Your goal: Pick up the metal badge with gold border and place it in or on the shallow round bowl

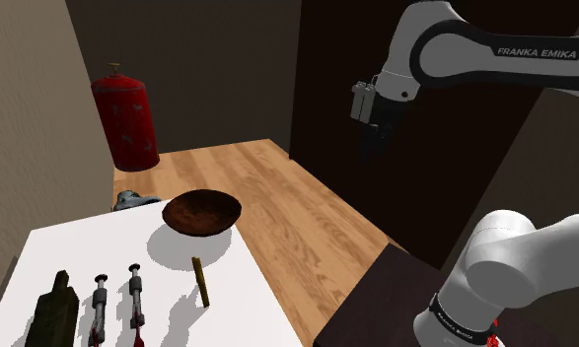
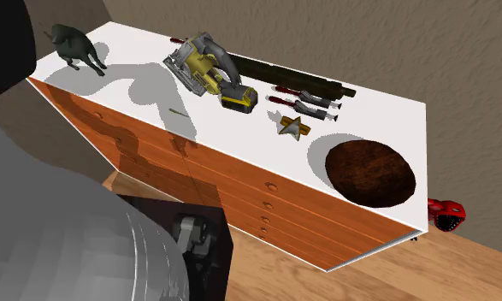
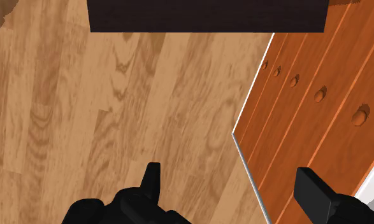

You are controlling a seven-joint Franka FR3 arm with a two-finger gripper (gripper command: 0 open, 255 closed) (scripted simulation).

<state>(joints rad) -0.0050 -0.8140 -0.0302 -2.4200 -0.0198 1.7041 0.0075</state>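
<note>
My gripper [image 3: 230, 173] hangs over the floor [image 3: 115, 95] beside the drawers [image 3: 319, 95]. Its fingers are wide apart with nothing between, ready to grab. The gold-edged badge [image 2: 293, 126] lies near the brown bowl [image 2: 370, 172].

your shoulder camera sits beside the stand [image 1: 371, 306] and looks down and to its left, across the wood floor [image 1: 307, 207] to the white top [image 1: 119, 261], at middling range. your second exterior camera hangs high by the arm, tilted steeply down and rolled, so that top runs diagonally. both views take in the bowl [image 1: 204, 212]. your wrist camera points down at the floor beside the chest and shares its orange drawer fronts [image 3: 319, 121] with the second exterior view
</note>
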